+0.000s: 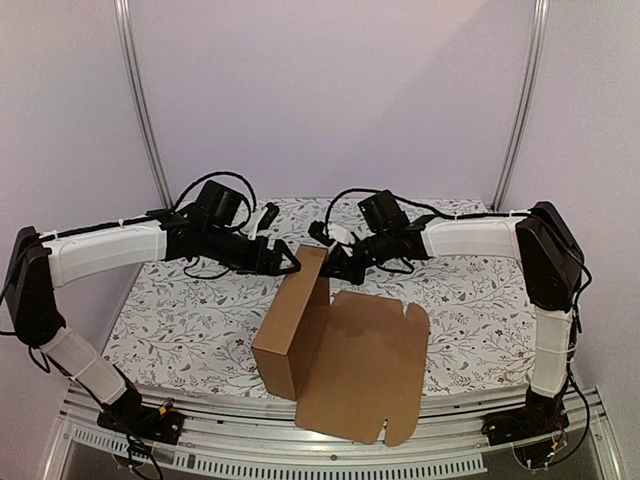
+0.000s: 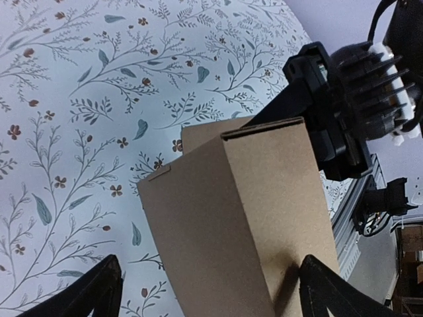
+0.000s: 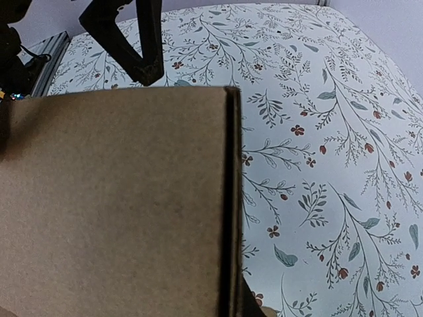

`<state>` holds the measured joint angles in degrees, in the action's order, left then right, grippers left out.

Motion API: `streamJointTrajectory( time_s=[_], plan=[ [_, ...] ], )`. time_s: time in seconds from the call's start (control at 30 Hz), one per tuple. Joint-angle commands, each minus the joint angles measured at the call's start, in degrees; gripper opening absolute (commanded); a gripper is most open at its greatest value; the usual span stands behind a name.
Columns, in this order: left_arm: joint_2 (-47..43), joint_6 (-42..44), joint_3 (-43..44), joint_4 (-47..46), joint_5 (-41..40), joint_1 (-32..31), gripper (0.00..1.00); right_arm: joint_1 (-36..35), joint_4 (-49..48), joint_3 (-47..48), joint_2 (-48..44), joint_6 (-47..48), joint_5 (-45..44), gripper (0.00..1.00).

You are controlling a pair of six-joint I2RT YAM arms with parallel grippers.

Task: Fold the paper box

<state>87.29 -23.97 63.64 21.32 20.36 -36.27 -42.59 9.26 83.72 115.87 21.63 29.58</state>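
We can't tell the state of the right gripper (image 1: 333, 262). In its own wrist view cardboard fills the whole 9 o'clock half and hides the fingers, apart from a dark strip along the panel edge. From the top view it sits against the upper edge of the paper box (image 1: 290, 325), at abt 1 o'clock of it; whether it's pinching the wall isn't clear.

The left wrist view cuts off the bottom of the box. The box interior is hard to see from any view.

The box is plain brown corrugated card, part folded. The body stands upright near the centre of the floral table (image 1: 180, 310), w/ a tall side wall facing 8 o'clock. Its lid panel (image 1: 372, 370) lies flat toward 5 o'clock, w/ notched corners, and its near edge hangs past the table over the rail (image 1: 250, 432).

The left gripper (image 1: 290, 262) is at 11 o'clock of the box top. Its fingers (image 2: 99, 294) are spread wide w/ the wall between them, not clamped.
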Motion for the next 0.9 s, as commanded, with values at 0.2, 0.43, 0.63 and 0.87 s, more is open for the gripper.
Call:
streamJointTrajectory(
  time_s=[0.2, 0.43, 0.63, 0.87],
  plan=[
    [5.0, 1.7, 1.9, 1.2, 0.0, -1.3, 0.87, 1.5, -5.9, -3.9, 3.2, -2.2, 7.4, 0.23],
    [6.5, 3.4, 3.4, 2.5, 0.9, -0.3, 0.87, 1.8, -12.0, -2.3, 7.8, -5.6, 9.2, 0.3],
    [6.7, 3.2, 2.7, -0.1, 3.4, 1.4, 0.87, 1.7, -17.1, -0.7, 10.8, -11.6, 8.9, 0.14],
    [3.5, 0.1, -2.3, -10.3, 5.4, 3.3, 0.9, 1.7, -19.6, -1.8, 10.8, -15.7, 0.6, 0.04]
  ],
)
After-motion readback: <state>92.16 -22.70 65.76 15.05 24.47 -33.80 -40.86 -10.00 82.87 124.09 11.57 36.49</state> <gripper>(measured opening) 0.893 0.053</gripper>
